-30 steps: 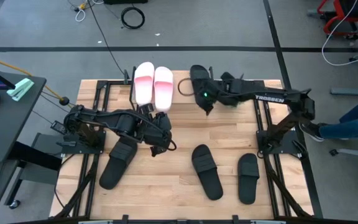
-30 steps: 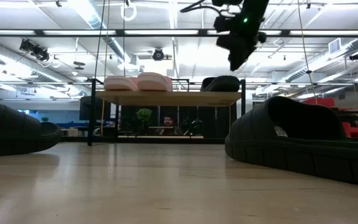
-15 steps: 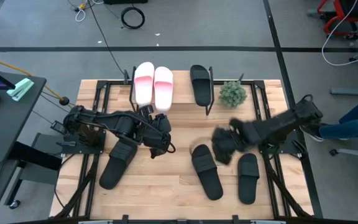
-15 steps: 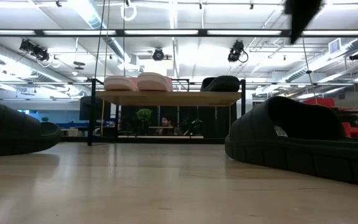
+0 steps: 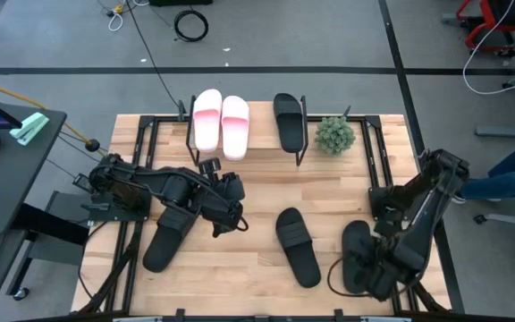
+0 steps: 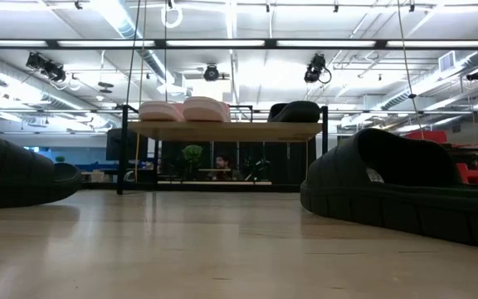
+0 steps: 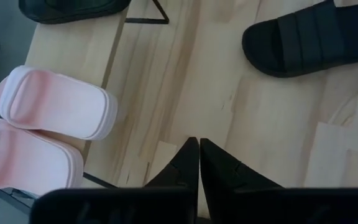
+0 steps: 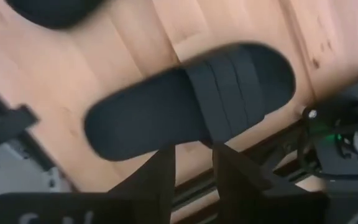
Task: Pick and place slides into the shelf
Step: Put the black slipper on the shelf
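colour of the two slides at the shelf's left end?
Pale pink slides with white edges, clearest in the high view.

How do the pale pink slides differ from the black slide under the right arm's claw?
The pale pink slides are pink with white edges; the black slide under the right claw is plain black. The pink pair already sits on the shelf, side by side; the black one lies alone on the table, near its right edge. No claw is over the pink pair, while the right claw, open, is above the black one. Both are wide-strapped slip-ons, lying sole-down.
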Controlling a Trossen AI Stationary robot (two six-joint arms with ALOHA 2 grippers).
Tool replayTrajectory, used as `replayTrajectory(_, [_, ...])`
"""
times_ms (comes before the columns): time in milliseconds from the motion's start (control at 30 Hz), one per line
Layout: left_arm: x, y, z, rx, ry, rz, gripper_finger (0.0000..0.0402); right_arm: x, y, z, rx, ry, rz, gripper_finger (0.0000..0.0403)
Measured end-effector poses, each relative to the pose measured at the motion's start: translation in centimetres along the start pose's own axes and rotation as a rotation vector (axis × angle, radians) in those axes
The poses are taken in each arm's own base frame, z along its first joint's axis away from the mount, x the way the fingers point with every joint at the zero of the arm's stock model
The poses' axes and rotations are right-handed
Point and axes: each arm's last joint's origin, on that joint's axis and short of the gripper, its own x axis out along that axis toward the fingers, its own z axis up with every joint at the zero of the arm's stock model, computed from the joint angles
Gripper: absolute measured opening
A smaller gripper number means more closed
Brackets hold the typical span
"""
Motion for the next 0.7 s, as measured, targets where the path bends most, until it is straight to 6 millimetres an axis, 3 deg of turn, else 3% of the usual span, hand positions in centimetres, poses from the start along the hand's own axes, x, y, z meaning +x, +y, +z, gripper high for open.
replayTrajectory(300, [0.0, -0.1, 0.2, -0.010, -0.014, -0.007, 0.0009, 6.2, -0.6, -1.0, -0.038, 0.014, -0.062, 0.0134])
replayTrajectory(700, [0.0, -0.1, 0.2, -0.010, -0.015, -0.006, 0.0012, 7.3, -0.6, -1.1, -0.072, -0.007, -0.048, 0.0167])
